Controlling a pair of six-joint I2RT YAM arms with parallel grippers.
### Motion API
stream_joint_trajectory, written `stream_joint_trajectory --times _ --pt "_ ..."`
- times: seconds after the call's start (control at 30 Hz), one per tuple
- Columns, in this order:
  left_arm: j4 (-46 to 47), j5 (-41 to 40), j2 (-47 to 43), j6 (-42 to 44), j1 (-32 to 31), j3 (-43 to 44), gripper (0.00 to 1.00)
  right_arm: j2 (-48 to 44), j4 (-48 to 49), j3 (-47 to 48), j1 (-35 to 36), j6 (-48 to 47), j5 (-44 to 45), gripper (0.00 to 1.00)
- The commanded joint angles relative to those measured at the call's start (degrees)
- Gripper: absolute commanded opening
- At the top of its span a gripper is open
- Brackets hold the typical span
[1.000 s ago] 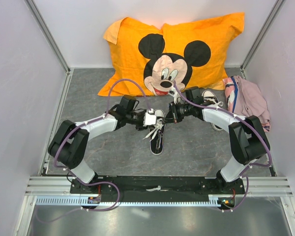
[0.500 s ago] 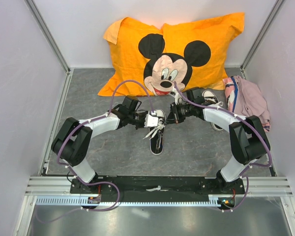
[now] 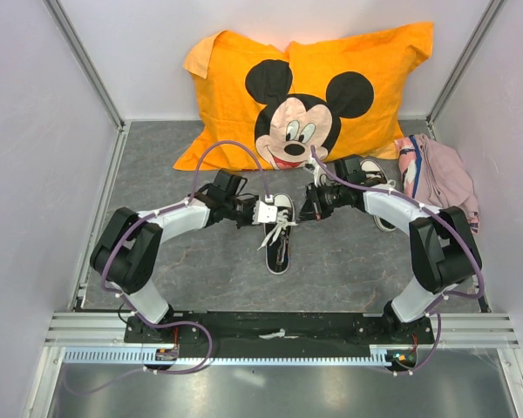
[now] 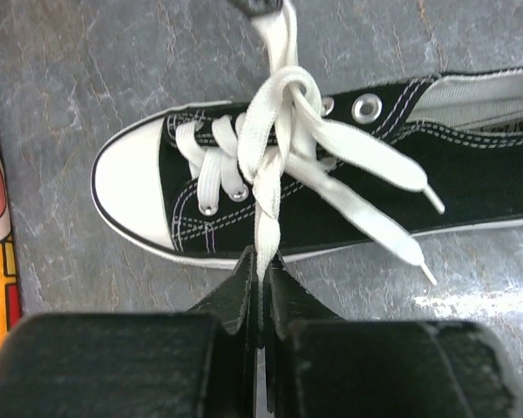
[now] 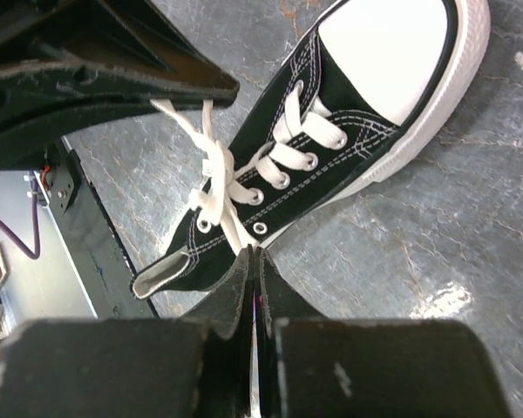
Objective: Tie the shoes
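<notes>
- The central sneaker (image 3: 279,248) lies flat on the grey surface (image 3: 157,174), its white toe cap toward the orange pillow (image 3: 305,87) and one claw on each side.
- The left claw (image 4: 260,261) has its fingers together, clamped on a strand of the white lace (image 4: 263,205) that runs from the knot (image 4: 283,100) above the eyelets.
- The right claw (image 5: 253,257) is likewise pinched on a lace strand, on the shoe's opposite side.
- Two loose lace ends (image 4: 392,235) trail across the black canvas.
- The second sneaker (image 3: 375,170) is partly hidden under the right arm, near a pink cloth (image 3: 440,178).
</notes>
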Motion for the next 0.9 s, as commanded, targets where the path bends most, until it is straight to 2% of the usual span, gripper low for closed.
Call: stream_joint_trajectory --times 0.0,0.37,0.87 --pt "-0.9 0.0 -1.4 3.7 0.9 1.0 0.02 -2.7 -1.8 0.1 -1.0 -3.3 0.6 0.0" --pt "-2.9 0.2 -1.0 6.1 2.4 1.2 0.02 -3.8 -5.1 -0.7 -2.8 -6.9 1.3 0.0" --pt "-2.9 -0.4 1.0 3.7 3.2 2.3 0.02 -4.0 -5.3 -1.1 -2.9 -7.5 1.5 0.0"
